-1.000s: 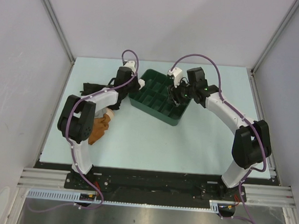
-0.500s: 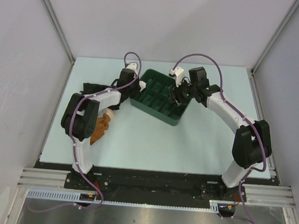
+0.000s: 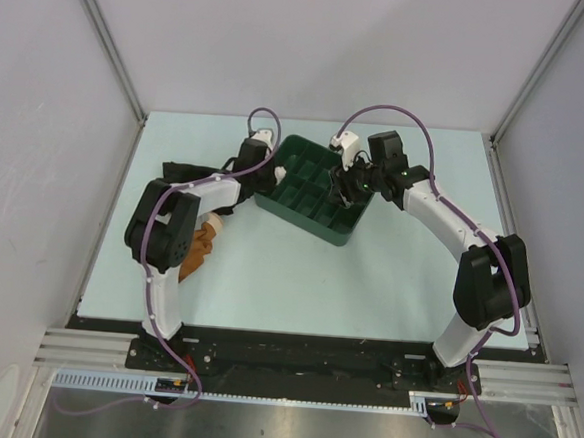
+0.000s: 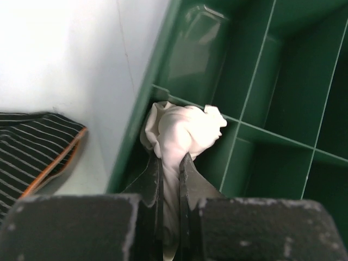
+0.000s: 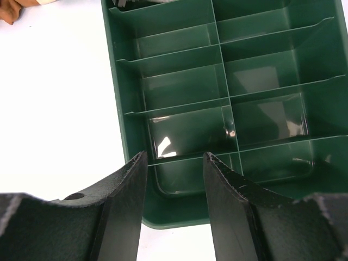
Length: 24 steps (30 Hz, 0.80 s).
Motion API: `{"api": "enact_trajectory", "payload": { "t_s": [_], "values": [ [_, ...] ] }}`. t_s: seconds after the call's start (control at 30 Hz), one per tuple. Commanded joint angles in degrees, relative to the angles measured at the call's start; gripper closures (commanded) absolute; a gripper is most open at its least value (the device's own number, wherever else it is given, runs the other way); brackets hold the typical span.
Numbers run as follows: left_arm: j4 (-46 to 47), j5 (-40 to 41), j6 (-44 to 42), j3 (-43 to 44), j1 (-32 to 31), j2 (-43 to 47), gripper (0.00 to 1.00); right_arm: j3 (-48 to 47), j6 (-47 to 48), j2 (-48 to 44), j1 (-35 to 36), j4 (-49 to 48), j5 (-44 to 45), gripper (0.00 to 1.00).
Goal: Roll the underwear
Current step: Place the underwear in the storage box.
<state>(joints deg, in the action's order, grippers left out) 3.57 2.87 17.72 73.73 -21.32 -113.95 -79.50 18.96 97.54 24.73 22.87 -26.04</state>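
Note:
The underwear (image 4: 187, 130) is a bunched white wad held in my left gripper (image 4: 169, 159), whose jaws are shut on it. It hangs at the left end of the green compartment tray (image 4: 157, 60), just inside the wall, over a corner compartment. From above, the left gripper (image 3: 266, 171) sits at the tray's left corner, and only a speck of the white underwear (image 3: 276, 165) shows. My right gripper (image 5: 175, 160) stands open and empty over the tray's (image 5: 111, 81) opposite end. In the top view the right gripper (image 3: 349, 188) hovers above the right-hand compartments.
A black striped garment (image 4: 38, 141) lies on the table just left of the tray, under the left arm (image 3: 190, 172). An orange-brown garment (image 3: 198, 248) lies nearer the left arm's base. The tray (image 3: 297, 222) sits askew at the table's middle back.
My left gripper has moved down at the tray's left corner, carrying the underwear. The right arm has hardly moved.

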Motion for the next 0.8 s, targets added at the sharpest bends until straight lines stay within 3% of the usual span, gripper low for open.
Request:
{"api": "enact_trajectory", "payload": {
  "t_s": [0.0, 0.27, 0.77],
  "values": [
    [-6.03, 0.55, -0.4, -0.08, -0.56, -2.77, 1.0, -0.12, -0.86, -0.68, -0.03, -0.63, -1.29, 0.5],
    [-9.99, -1.03, -1.63, 3.61, -0.74, -5.93, 0.95, -0.04, -0.94, -1.47, -0.38, -0.46, -1.38, 0.5],
    [-15.35, -1.12, -4.0, 9.67, -0.48, -4.09, 0.67, -0.12, -0.94, -2.09, -0.91, -0.46, -2.35, 0.5]
  ]
}}
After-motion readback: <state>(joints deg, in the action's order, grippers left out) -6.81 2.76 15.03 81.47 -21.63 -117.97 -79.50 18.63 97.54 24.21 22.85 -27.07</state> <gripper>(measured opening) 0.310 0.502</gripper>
